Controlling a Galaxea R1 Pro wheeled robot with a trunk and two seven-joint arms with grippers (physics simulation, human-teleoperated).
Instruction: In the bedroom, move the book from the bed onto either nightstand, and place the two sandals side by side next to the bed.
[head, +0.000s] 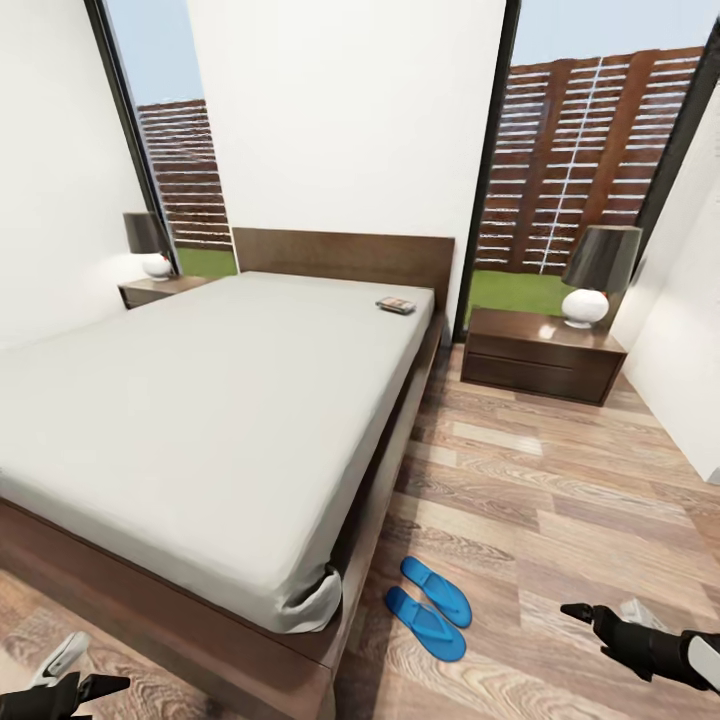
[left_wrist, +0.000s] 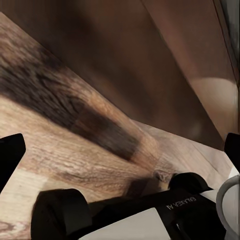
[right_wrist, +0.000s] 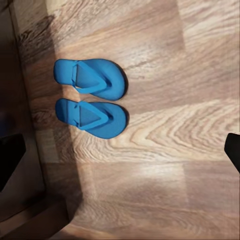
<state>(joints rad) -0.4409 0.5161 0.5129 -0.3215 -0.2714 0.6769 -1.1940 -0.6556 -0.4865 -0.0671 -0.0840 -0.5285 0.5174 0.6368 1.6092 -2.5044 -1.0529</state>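
Observation:
The book lies flat on the grey mattress of the bed, near the headboard on the side toward the right nightstand. A second nightstand stands at the bed's far left. Two blue sandals lie side by side on the floor beside the bed's foot corner; the right wrist view looks down on them. My right gripper hangs open to their right, holding nothing. My left gripper is open, low by the bed's foot.
Each nightstand carries a lamp, one on the right and one on the left. Tall windows flank the headboard wall. Wood-plank floor runs along the bed's right side to the right nightstand. The bed frame looms close in the left wrist view.

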